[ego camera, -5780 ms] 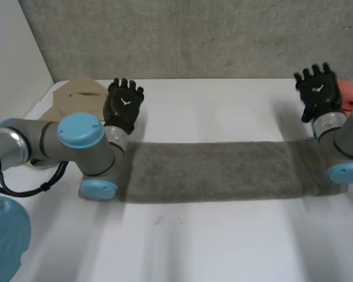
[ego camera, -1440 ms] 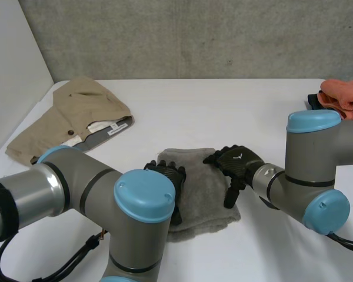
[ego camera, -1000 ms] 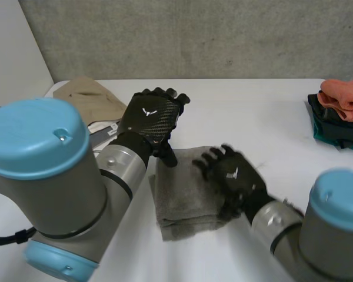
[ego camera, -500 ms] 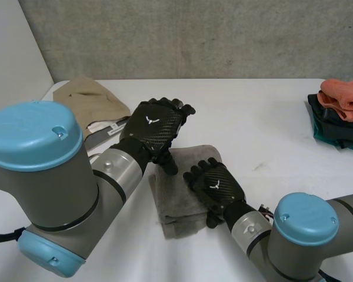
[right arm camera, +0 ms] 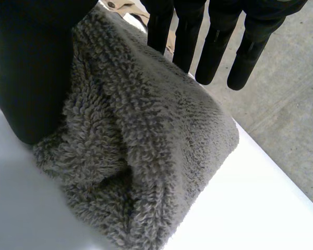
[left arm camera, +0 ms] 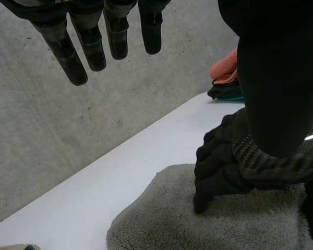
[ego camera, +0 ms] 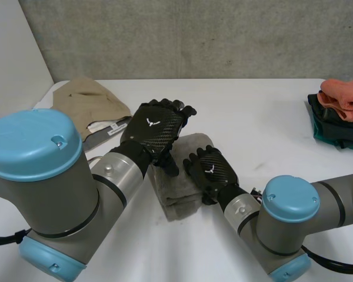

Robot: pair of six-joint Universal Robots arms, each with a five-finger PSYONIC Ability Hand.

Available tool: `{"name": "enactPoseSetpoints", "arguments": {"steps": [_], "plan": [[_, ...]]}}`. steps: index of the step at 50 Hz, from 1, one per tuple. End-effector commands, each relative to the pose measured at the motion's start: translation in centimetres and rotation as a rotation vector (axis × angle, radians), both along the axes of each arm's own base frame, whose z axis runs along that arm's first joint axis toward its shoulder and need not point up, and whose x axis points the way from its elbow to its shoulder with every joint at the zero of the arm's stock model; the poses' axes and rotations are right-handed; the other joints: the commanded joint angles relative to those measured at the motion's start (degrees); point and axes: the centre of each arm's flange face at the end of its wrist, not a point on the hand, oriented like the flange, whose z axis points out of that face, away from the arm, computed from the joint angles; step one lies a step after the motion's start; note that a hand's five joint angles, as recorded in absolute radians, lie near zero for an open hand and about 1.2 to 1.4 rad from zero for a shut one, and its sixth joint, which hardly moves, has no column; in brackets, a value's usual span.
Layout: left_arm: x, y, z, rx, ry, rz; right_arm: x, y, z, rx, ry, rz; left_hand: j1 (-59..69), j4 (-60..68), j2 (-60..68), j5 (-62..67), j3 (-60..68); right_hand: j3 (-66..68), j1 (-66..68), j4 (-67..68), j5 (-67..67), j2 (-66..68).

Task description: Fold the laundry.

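Resting my right hand on the folded grey towel

The grey towel (ego camera: 177, 194) lies folded into a thick, compact bundle near the middle of the white table (ego camera: 259, 117), between my two arms. My right hand (ego camera: 212, 172) sits on the towel's right side. In my right wrist view its fingers (right arm camera: 218, 49) reach out straight across the top of the pile, and the thumb (right arm camera: 36, 67) stands against the fluffy edge beside them. So this hand is open, laid on the cloth rather than clutching it. From my left wrist view I see the fingertips of that right hand (left arm camera: 235, 161) touching the towel's (left arm camera: 161, 224) upper surface.

My left hand (ego camera: 155, 124) hangs above the towel's far left part. Its fingers (left arm camera: 91, 47) are straight, spread a little and in the air, holding nothing. Its thumb points down toward the cloth; I cannot tell whether it touches.

At the far left of the table lies a pair of tan trousers (ego camera: 85, 103), well apart from the towel. At the far right edge stands a small stack of folded clothes (ego camera: 341, 108), orange on top and dark pieces below.
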Motion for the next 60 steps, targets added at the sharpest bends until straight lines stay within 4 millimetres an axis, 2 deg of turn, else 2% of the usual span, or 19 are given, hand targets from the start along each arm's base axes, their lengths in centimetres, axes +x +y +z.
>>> {"name": "enactPoseSetpoints", "arguments": {"steps": [1, 3, 9, 13, 14, 18, 21, 22, 25, 26, 28, 29, 30, 33, 37, 38, 46, 53, 60], "plan": [[0.0, 0.0, 0.0, 0.0, 0.0, 0.0, 0.5, -0.8, 0.2, -0.021, -0.015, -0.001, 1.11, 0.38, 0.62, 0.77, 0.4, 37.7, 37.8, 37.78, 40.25, 37.73], [0.0, 0.0, 0.1, -0.001, 0.001, -0.002, 0.8, -1.2, 0.7, -0.041, -0.027, -0.001, 1.11, 0.38, 0.62, 0.77, 0.4, 50.62, 50.72, 50.7, 53.17, 50.65], [0.0, -0.1, 0.5, -0.013, 0.011, -0.002, 1.7, -3.2, 3.2, -0.116, -0.082, -0.013, 1.11, 0.38, 0.62, 0.77, 0.4, 50.67, 50.77, 50.75, 53.22, 50.7], [-0.1, -0.1, 1.5, -0.035, 0.03, -0.002, 0.6, -7.1, 6.4, -0.203, -0.133, -0.083, 1.11, 0.38, 0.62, 0.77, 0.4, 50.67, 50.77, 50.75, 53.22, 50.7], [-0.1, -0.1, 1.7, -0.041, 0.035, -0.002, -0.4, -8.9, 8.3, -0.252, -0.16, -0.121, 1.11, 0.38, 0.62, 0.77, 0.4, 50.67, 50.77, 50.75, 53.22, 50.7], [-0.2, -0.3, 2.8, -0.075, 0.061, -0.005, -2.9, -13.0, 12.9, -0.383, -0.218, -0.197, 0.78, 0.04, 0.29, 0.44, 0.07, 50.67, 50.77, 50.75, 53.22, 50.7], [-0.4, -0.2, 3.3, -0.093, 0.073, -0.011, -5.1, -15.5, 15.4, -0.451, -0.244, -0.243, 0.77, 0.04, 0.29, 0.44, 0.06, 50.67, 50.77, 50.75, 53.22, 50.7], [-0.5, -0.2, 3.3, -0.096, 0.075, -0.014, -6.7, -17.2, 17.1, -0.496, -0.269, -0.268, 0.77, 0.04, 0.29, 0.44, 0.06, 50.67, 50.77, 50.75, 53.22, 50.7], [-0.7, -0.1, 3.9, -0.112, 0.089, -0.02, -9.2, -19.5, 19.1, -0.541, -0.308, -0.3, 0.77, 0.04, 0.29, 0.44, 0.06, 50.67, 50.77, 50.75, 53.22, 50.7], [-0.7, -0.1, 4.0, -0.114, 0.092, -0.022, -10.9, -20.9, 20.5, -0.573, -0.335, -0.318, 0.77, 0.04, 0.29, 0.44, 0.06, 50.67, 50.77, 50.75, 53.22, 50.7], [-1.0, 0.2, 4.2, -0.119, 0.097, -0.031, -13.0, -22.5, 21.1, -0.595, -0.354, -0.341, 0.77, 0.04, 0.29, 0.44, 0.06, 50.67, 50.77, 50.75, 53.22, 50.7], [-1.0, 0.3, 4.3, -0.122, 0.099, -0.034, -14.3, -23.5, 21.2, -0.601, -0.36, -0.357, 0.77, 0.04, 0.29, 0.44, 0.06, 50.67, 50.77, 50.75, 53.22, 50.7], [-1.1, 0.4, 4.3, -0.121, 0.1, -0.038, -16.9, -25.3, 21.0, -0.612, -0.363, -0.39, 0.77, 0.04, 0.29, 0.44, 0.06, 50.67, 50.77, 50.75, 53.22, 50.7], [-1.3, 0.7, 4.3, -0.121, 0.1, -0.048, -19.7, -27.4, 20.8, -0.631, -0.36, -0.414, 0.77, 0.04, 0.29, 0.44, 0.06, 50.67, 50.77, 50.75, 53.22, 50.7], [-1.3, 1.0, 4.0, -0.115, 0.095, -0.052, -23.2, -30.3, 17.8, -0.608, -0.324, -0.443, 0.77, 0.04, 0.29, 0.44, 0.06, 50.67, 50.77, 50.75, 53.22, 50.7], [-1.4, 1.1, 4.0, -0.114, 0.095, -0.055, -25.2, -31.2, 16.6, -0.598, -0.317, -0.473, 0.77, 0.04, 0.29, 0.44, 0.06, 50.67, 50.77, 50.75, 53.22, 50.7], [-1.6, 1.7, 3.5, -0.103, 0.086, -0.075, -32.2, -32.9, 10.3, -0.489, -0.272, -0.54, 0.61, -0.13, 0.12, 0.27, -0.1, 50.67, 50.77, 50.75, 53.22, 50.7], [-1.9, 2.2, 3.5, -0.102, 0.087, -0.091, -33.9, -32.3, 5.0, -0.333, -0.291, -0.491, 0.61, -0.13, 0.12, 0.27, -0.1, 50.67, 50.77, 50.75, 53.22, 50.7], [-2.4, 3.2, 3.3, -0.093, 0.083, -0.163, -35.0, -31.7, 3.8, -0.298, -0.289, -0.508, 0.44, -0.3, -0.05, 0.1, -0.27, 50.67, 50.77, 50.75, 53.22, 50.7]]}}
